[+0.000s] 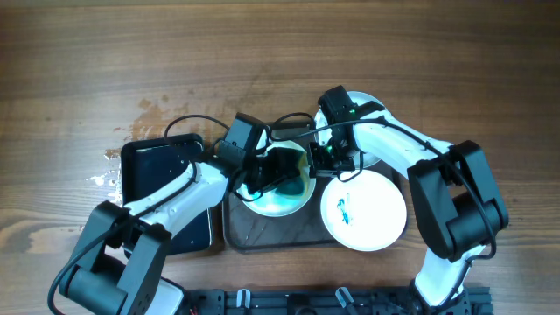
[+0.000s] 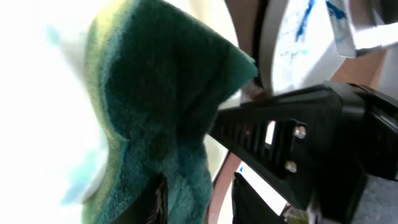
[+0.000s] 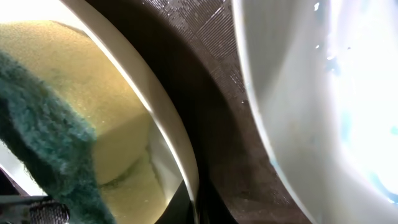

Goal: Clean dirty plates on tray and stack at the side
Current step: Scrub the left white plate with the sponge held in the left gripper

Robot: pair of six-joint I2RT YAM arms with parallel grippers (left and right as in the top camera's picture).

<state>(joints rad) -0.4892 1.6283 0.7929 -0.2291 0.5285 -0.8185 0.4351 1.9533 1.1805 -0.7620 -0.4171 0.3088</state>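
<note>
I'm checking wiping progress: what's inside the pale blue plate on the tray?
A green-and-yellow sponge, held by the left gripper, rests in the plate. They cover the middle, so any smear there is hidden.

Dark grey-brown tray (image 1: 267,234) flat on bench, long side running left-right, rounded corners, raised rim. Pale blue plate (image 1: 296,203) lying in its left half, middle covered by green sponge (image 1: 282,171). White plate (image 1: 372,214) just right of it, flat, short blue smear left of centre, rims near but apart. Second white plate (image 1: 366,99) behind, mostly hidden, only parts of edge showing; can't tell smear or whether on tray
</note>
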